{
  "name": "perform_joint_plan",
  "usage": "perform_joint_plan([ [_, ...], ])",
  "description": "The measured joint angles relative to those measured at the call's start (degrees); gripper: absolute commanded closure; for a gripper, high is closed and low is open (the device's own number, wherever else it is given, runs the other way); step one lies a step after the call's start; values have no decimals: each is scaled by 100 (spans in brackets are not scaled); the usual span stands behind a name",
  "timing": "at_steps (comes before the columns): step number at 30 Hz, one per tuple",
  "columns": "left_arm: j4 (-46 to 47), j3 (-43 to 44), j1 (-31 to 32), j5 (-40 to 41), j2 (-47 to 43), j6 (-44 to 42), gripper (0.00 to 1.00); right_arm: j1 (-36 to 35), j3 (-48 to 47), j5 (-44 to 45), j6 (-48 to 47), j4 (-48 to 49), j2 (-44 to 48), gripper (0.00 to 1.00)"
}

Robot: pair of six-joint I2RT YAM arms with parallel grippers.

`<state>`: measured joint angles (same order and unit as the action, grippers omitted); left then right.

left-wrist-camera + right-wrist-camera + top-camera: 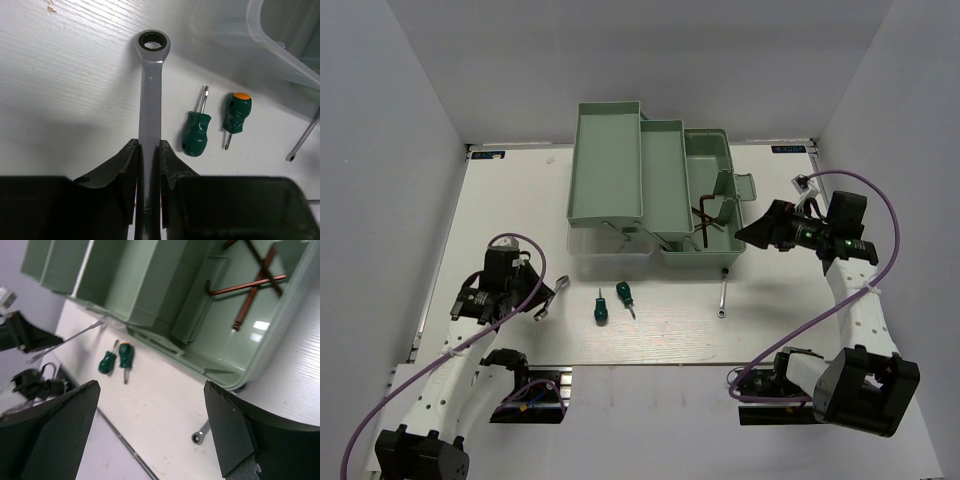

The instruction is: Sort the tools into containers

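Since the silver wrench (151, 95) is clamped only around the middle of its shaft, with the ring end reaching far ahead, the carry to the mint-green toolbox (574, 180) is best made slowly and level. That way the long shaft is not twisted in the hold, and it can be laid lengthwise in a tray. The left gripper (149, 150) is closed tight on that shaft, both fingers pressed to its narrow edges; the wrench is clear of the table (510, 200). Just right of it two green-handled screwdrivers (196, 134) are lying side by side, and a second wrench (722, 296) is seen further right, near the box's front. The right gripper (748, 233) is held wide apart and empty at the box's right end, where hex keys (706, 218) are lying in the base.
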<state>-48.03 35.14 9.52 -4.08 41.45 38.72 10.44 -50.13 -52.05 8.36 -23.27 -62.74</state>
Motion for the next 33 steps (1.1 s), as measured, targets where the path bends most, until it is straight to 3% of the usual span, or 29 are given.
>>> perform_joint_plan([
  [7, 4, 0, 0, -74, -2, -15, 100, -52, 127, -1493, -573, 20, -72, 9],
  [9, 22, 0, 0, -94, -4, -17, 100, -181, 96, -2024, -1349, -450, -98, 9],
  [14, 114, 0, 0, -138, -4, -17, 100, -903, -258, -2568, -4433, -2715, -334, 9],
  [17, 146, 0, 0, -142, -4, -17, 100, -1386, -262, -2514, -5331, -3241, -389, 9],
  [21, 177, 0, 0, -144, -4, -17, 100, -1963, -61, -1982, -5311, -2863, -308, 9],
  [26, 197, 0, 44, -304, 186, -52, 100, -2957, 468, -240, -4483, -1725, 33, 9],
  [30, 289, 0, 186, -483, 782, -153, 78, -3936, 404, 1051, -3982, -1054, -258, 9],
  [31, 308, -2, 236, -518, 929, -188, 68, -4166, 365, 1346, -3849, -946, -374, 9],
  [33, 343, -4, 369, -566, 1207, -234, 60, -4518, 219, 1840, -3665, -811, -645, 9],
])
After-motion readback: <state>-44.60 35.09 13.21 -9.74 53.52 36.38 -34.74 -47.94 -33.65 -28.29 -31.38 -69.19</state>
